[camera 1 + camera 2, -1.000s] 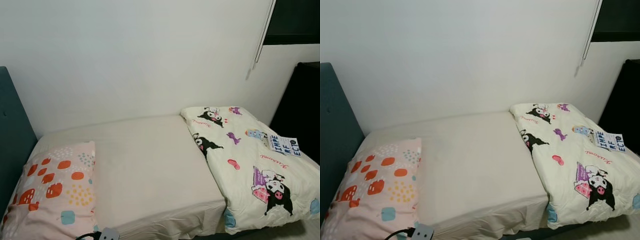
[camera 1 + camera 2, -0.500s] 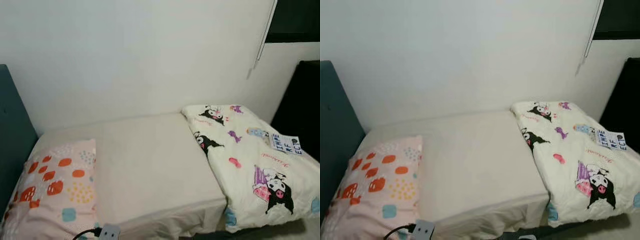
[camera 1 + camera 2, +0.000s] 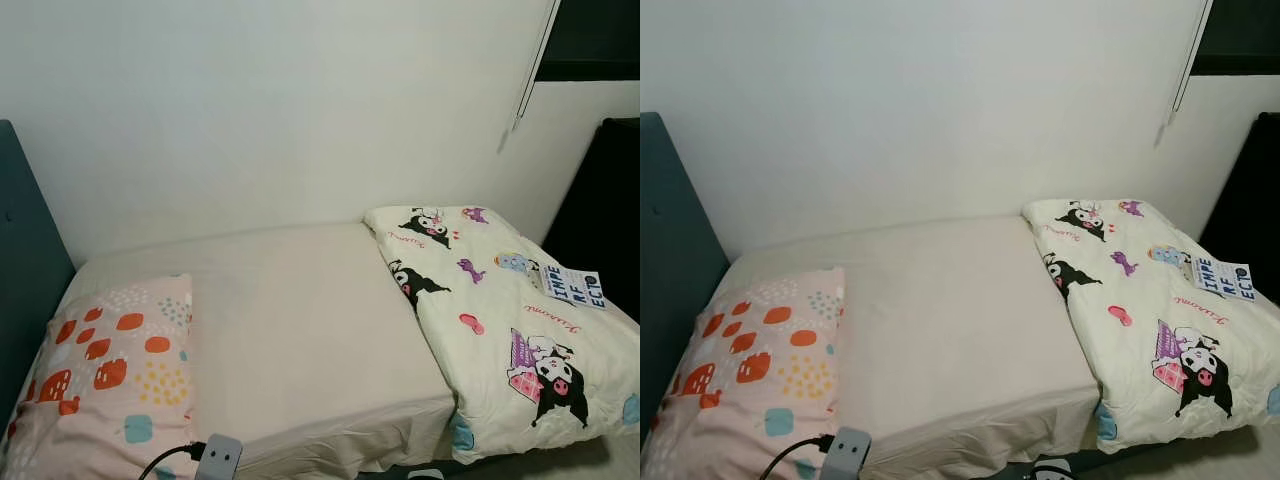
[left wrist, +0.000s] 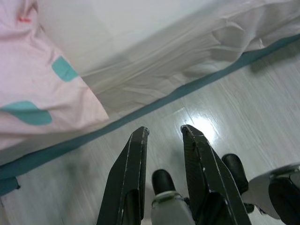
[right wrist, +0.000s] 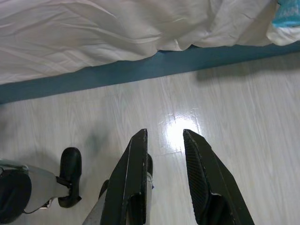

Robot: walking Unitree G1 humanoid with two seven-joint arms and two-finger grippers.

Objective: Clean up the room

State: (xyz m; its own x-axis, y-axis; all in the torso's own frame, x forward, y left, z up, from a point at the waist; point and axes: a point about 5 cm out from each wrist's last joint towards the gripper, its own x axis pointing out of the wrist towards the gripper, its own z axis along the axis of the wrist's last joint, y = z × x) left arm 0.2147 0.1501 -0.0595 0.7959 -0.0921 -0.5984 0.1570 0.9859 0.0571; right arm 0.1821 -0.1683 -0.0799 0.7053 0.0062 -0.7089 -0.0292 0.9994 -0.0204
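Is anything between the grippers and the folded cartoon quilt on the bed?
Nothing visible blocks it. The left gripper and right gripper hang open over bare floor beside the bed edge. The quilt lies on the mattress's right end, a printed card on top.

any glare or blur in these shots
Both wrist views show a bright glare patch on the pale floor just past the open fingers of the left gripper and right gripper; the eye views are evenly lit and sharp, with soft shadow under the bed edge.
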